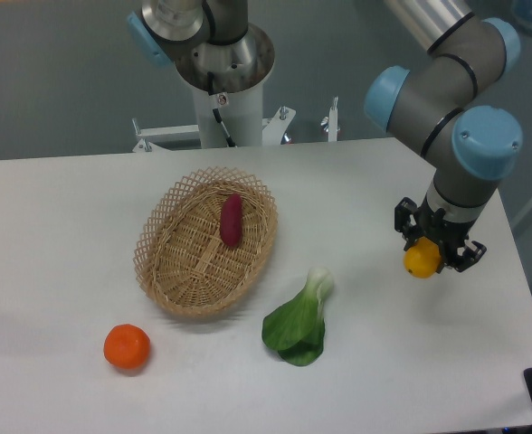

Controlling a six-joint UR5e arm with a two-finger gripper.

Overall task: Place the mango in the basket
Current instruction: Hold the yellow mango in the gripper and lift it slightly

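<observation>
- Hanging in the end effector (426, 256) near the right edge of the counter (411, 362): the mango (421, 261), yellow-orange, only its lower rounded part showing below the dark fingers.
- Clamped on the mango from both sides, with black fingers (405, 226) reaching down around the fruit's upper half.
- Raised clear off the counter, not touching it; no clear shadow readable under the fruit.
- Pointing straight down from a grey wrist with light-blue caps, the arm (456, 81) coming in from the upper right corner of the view.
- Lying well apart from the mango, left of the counter's middle: the basket (171, 271), oval, tan wicker, open lattice rim, long axis running from the near-left toward the far-right.
- Resting inside the basket, in its far-right half: a slim dark-red sweet potato (232, 221), lengthwise roughly upright in the view, nearer the far edge of the counter than the near one.
- Lying between basket and mango, closer to the near edge: a bok choy (299, 324), pale stalk end pointing toward the far right, dark green leaves spread toward the near edge, just beside the basket's right rim but apart from it.
- Sitting toward the near-left corner of the counter, below the basket and apart from it: a round orange tangerine (127, 347).
- Standing beyond the far edge of the counter, behind the basket: the white robot base (225, 99) with its bolted feet.
</observation>
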